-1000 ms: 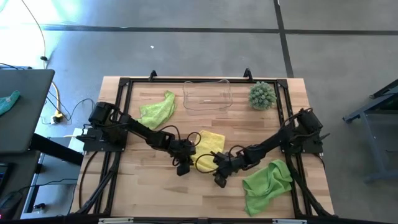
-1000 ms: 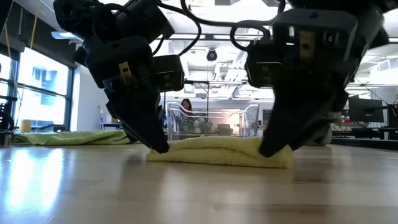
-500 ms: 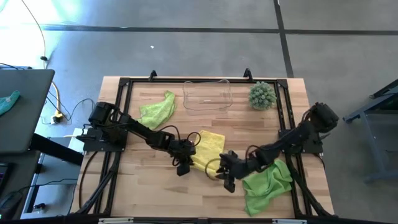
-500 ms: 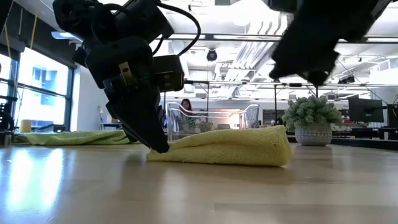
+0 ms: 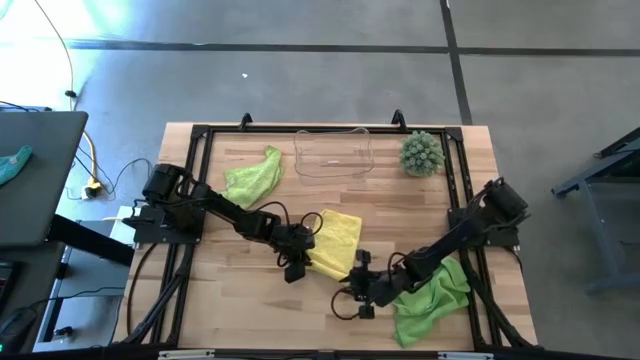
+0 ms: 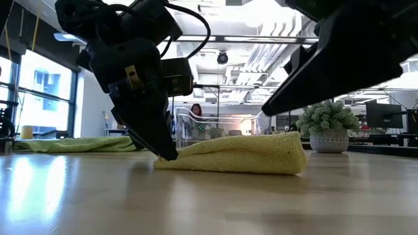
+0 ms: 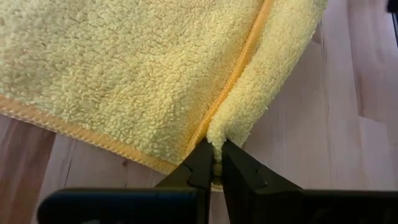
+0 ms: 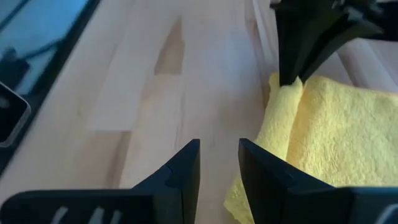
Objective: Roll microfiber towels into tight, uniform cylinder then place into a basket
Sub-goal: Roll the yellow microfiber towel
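The yellow towel (image 5: pixel 338 238) lies folded over on itself at the table's middle, thicker at its right end (image 6: pixel 287 153). My left gripper (image 5: pixel 293 266) is shut on its near left corner. My right gripper (image 5: pixel 360 292) hangs open just near of the towel's right end, above the wood, with nothing between its fingers (image 8: pixel 186 163). One lime green towel (image 5: pixel 252 178) lies crumpled at the far left, another (image 5: pixel 432 295) at the near right under my right arm. The clear basket (image 5: pixel 333 155) stands at the far middle. My left gripper pinches a rolled-over fold of the yellow towel at its corner (image 7: pixel 219 132) between its two fingers, next to the hem. The fingers slant down from the table's left. The corner stays low on the table (image 6: pixel 171 158), and the rest of the towel lies on the wood.
A spiky green plant in a pot (image 5: pixel 421 152) stands at the far right beside the basket. A black frame (image 5: pixel 200 135) runs around the tabletop. Bare wood shows along the near edge between the two arms.
My right gripper has come off the yellow towel's right end, risen, rolled over and drawn back toward the table's near edge. The towel's right end, flat under it before, now stands thicker. The left end has stayed pinned.
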